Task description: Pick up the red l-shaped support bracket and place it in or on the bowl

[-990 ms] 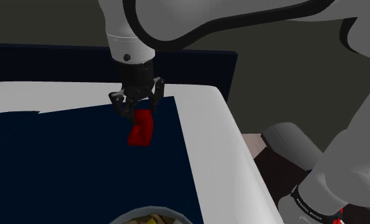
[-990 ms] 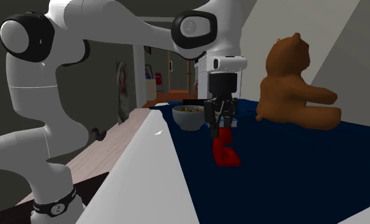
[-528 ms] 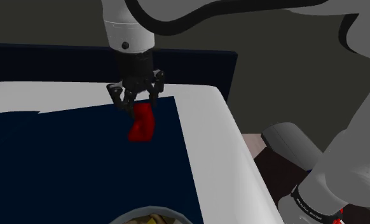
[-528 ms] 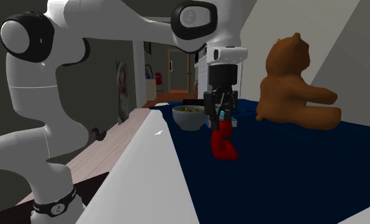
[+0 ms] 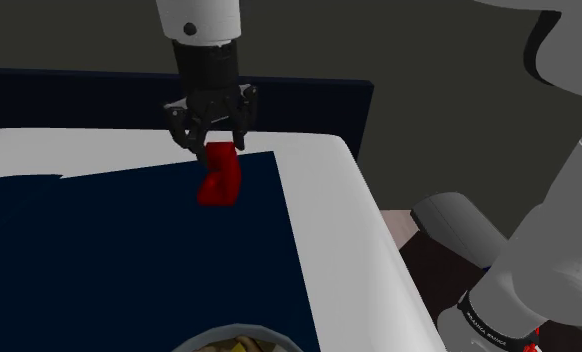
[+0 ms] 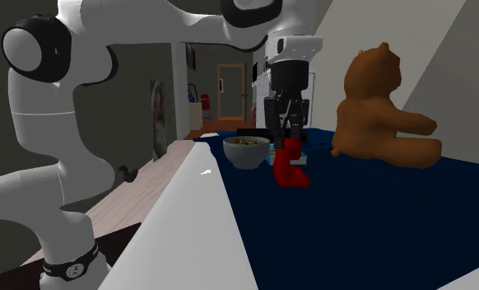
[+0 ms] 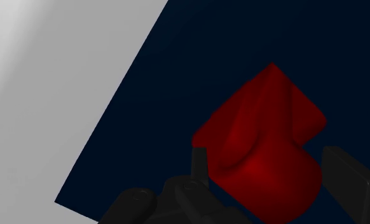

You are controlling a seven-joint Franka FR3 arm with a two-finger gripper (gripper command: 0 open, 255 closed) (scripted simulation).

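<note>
Red L-shaped support bracket (image 5: 219,180) clamped in the all-black two-finger gripper (image 5: 213,146), hanging over the dark blue cover (image 5: 99,260).

I had the fingers closed on the bracket's upper leg, one pad on each flat side, with the lower leg and its rounded bend hanging below the tips (image 7: 266,143). From the side, the bracket (image 6: 290,169) seemed to hang clear of the cover, well away from the grey round bowl (image 6: 246,155). I judged it rigid, light and smooth-skinned, so nothing would crush, but it could swivel between the pads. A hold on the flat faces close to the bend looked safest to me. The brown teddy bear (image 6: 382,107) sat well beyond, and the white surface (image 5: 349,250) bordered the cover.
</note>
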